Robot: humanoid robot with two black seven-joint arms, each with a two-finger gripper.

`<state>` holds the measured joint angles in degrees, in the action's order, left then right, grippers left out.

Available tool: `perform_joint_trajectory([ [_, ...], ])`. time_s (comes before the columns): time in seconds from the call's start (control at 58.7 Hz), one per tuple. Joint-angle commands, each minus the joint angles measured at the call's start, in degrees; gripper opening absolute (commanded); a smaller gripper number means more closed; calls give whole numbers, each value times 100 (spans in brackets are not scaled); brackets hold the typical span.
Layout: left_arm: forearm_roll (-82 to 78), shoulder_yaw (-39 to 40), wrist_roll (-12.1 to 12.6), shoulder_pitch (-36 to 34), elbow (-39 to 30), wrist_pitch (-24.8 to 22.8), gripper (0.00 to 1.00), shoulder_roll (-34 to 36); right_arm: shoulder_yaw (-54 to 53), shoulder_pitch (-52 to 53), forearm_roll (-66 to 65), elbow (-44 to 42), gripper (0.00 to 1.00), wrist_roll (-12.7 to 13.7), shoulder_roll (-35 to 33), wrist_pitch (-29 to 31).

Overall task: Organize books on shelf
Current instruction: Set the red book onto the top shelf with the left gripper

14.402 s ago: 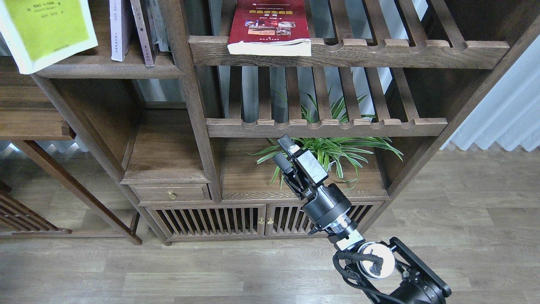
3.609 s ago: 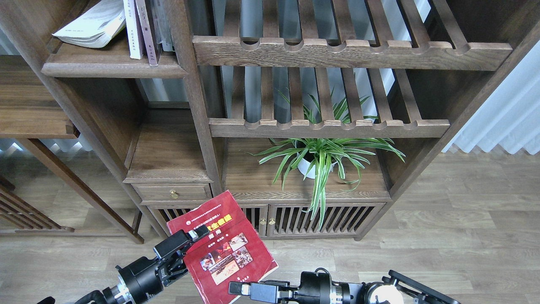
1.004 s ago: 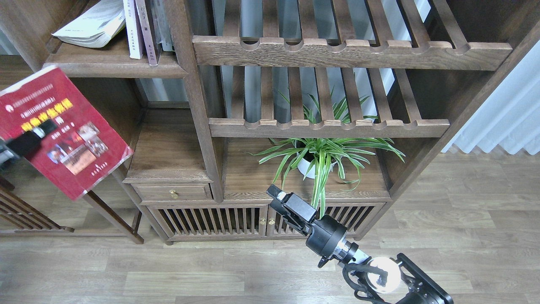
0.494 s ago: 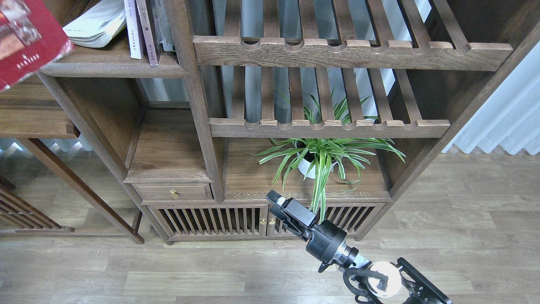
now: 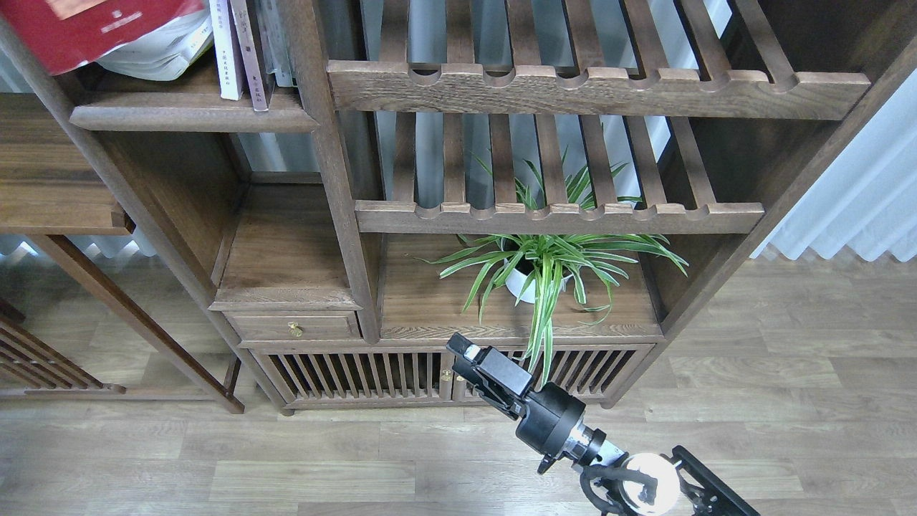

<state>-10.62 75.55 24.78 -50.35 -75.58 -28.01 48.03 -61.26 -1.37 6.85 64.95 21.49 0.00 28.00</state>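
Observation:
The dark red book (image 5: 93, 25) is at the top left corner, cut off by the frame edge. It lies over a flat book (image 5: 161, 57) that shows only white page edges, so I cannot tell its cover colour. Both are above the dark plank shelf (image 5: 193, 118). I cannot tell whether the red book rests there or is held. My left gripper is out of view. My right gripper (image 5: 462, 351) is low in front of the cabinet doors, empty, and its fingers cannot be told apart. A white book with lavender edging stands at the right end of the plank shelf.
Thin pale upright volumes (image 5: 240, 54) stand at the right end of the plank shelf. Two slatted racks (image 5: 573, 89) are to the right. A potted spider plant (image 5: 548, 269) stands on the cabinet top, just above my right gripper. A low drawer (image 5: 290, 328) is at the left.
The red book has moved up and to the right, from the left edge to above the flat book on the plank shelf. My right gripper has sunk slightly.

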Motion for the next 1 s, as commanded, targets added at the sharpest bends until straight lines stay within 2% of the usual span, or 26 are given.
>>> perform_joint_trajectory([
  [0.0,-107,-14,9,-54,166,1,0,-145,0,-39,9,35,99,-5,0,0],
  [0.392,69,83,27,-71,509,1,0,-215,9,-30,0,88,99,-5,0,0],
  [0.545,227,136,299,-203,439,1,0,-83,0,-21,0,88,99,-5,0,0],
  [0.715,236,65,322,-256,500,1,0,-66,9,-12,0,88,99,-13,0,0],
  [0.851,236,39,322,-458,597,1,0,-241,0,-21,9,88,99,-22,0,0],
  [0.987,218,39,317,-546,974,1,0,-584,0,-3,9,88,99,-31,0,0],
])
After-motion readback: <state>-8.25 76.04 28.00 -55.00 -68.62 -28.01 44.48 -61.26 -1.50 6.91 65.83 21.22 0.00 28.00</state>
